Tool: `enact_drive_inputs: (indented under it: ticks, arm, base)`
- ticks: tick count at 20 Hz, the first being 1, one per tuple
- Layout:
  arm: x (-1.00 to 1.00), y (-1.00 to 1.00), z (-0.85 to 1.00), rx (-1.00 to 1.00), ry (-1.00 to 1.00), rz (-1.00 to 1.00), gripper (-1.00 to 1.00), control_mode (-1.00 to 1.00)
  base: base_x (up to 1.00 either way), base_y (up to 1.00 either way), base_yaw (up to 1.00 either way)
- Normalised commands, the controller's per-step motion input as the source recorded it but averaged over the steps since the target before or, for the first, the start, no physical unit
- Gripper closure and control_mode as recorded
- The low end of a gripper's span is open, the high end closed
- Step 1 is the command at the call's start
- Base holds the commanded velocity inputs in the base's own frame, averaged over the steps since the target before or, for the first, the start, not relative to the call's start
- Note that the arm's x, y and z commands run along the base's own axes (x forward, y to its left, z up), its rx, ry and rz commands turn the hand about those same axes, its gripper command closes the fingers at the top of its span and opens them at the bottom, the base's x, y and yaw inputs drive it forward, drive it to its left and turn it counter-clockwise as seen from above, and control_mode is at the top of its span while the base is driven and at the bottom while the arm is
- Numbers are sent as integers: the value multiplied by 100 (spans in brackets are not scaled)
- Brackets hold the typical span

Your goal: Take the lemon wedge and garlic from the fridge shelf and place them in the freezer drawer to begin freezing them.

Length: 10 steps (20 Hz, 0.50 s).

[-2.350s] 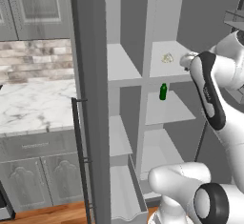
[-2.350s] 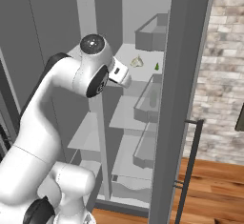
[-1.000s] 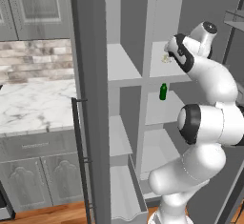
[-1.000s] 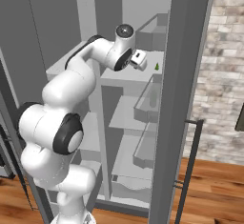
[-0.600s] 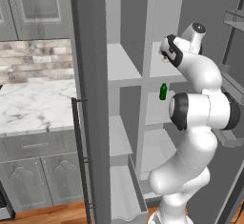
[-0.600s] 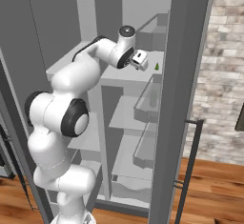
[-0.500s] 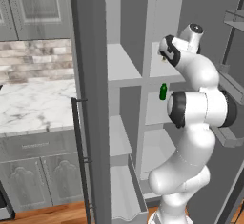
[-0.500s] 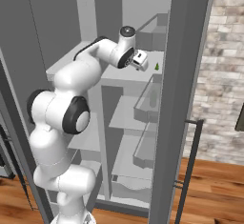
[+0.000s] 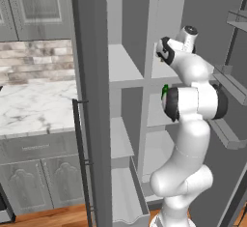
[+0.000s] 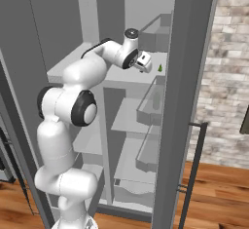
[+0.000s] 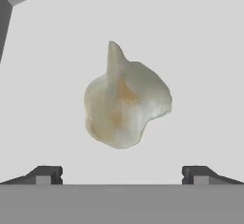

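Lying on the pale fridge shelf [image 11: 200, 75], the garlic [image 11: 125, 105] is an off-white lumpy bulb with a pointed tip and tan streaks, centred before the wide-open end effector [image 11: 121, 174].

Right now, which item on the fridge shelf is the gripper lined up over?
The garlic, an off-white bulb centred between the open gripper fingertips; not the dark green bottle on the shelf below.

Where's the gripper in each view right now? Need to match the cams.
Left base view: gripper upper right of centre, at the fridge shelf.
Right base view: gripper just above centre, at that shelf.
Hand view: open tips at the bottom, garlic ahead.
Shared landmark: the fridge shelf.
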Motion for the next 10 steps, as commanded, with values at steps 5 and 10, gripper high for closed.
enact_drive_inputs:
  ticks: [5, 10]
  arm:
    - [35, 0, -17, 0, 0, 0, -100, -100]
    - [35, -2, -8, 0, 0, 0, -100, -100]
  base:
    - [0, 0, 0]
    - [0, 0, 0]
